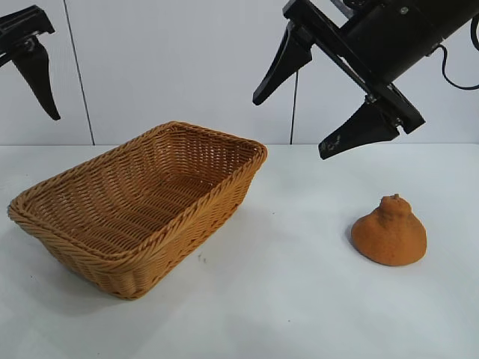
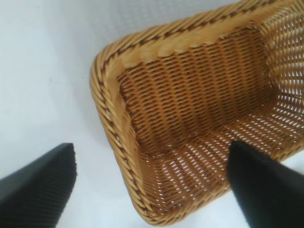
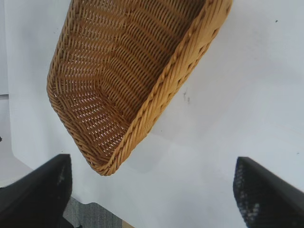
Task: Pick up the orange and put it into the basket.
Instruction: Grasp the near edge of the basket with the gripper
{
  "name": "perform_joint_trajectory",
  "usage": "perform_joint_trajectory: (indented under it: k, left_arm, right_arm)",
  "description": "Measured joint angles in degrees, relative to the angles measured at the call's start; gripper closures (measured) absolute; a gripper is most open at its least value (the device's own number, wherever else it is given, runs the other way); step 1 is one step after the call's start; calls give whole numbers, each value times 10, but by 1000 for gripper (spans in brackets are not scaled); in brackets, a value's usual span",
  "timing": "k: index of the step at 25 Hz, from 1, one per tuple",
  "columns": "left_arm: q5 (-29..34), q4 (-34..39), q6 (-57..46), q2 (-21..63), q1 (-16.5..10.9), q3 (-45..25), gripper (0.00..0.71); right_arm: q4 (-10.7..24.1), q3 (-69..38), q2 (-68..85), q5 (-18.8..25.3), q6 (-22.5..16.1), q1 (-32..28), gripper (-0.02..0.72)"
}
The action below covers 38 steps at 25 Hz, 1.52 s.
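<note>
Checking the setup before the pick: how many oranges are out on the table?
1. The orange sits on the table, right of the basket, apart from it, below the open right pincer. The basket looks empty; nothing seems hidden.

The orange (image 1: 390,232) sits alone on the white table (image 1: 299,299), well apart from the basket (image 1: 142,206), with bare surface on every side and open air above it. The basket's mouth is unobstructed from above. The right gripper (image 1: 296,123) hangs wide open between them, above the table.
</note>
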State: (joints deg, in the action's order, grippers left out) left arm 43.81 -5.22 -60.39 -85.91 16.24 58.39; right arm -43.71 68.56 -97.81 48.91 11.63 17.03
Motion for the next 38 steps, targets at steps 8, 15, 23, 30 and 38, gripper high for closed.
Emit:
perform_joint_trajectory:
  k: [8, 15, 23, 30, 38]
  left_arm:
    - [-84, -22, -14, -68, 0, -62, 95]
    - [-149, -59, -2, -151, 19, -70, 95]
    - [-186, -68, 0, -186, 35, -70, 95]
    - [-195, -68, 1, -186, 35, -70, 270]
    - [-192, -71, -19, -186, 34, -69, 626]
  right_arm:
    - [0, 0, 0, 0, 0, 0, 72]
    - [1, 0, 0, -1, 0, 0, 72]
    - [1, 0, 0, -1, 0, 0, 72]
    - [2, 0, 0, 1, 0, 0, 72]
    - [2, 0, 0, 5, 0, 0, 72]
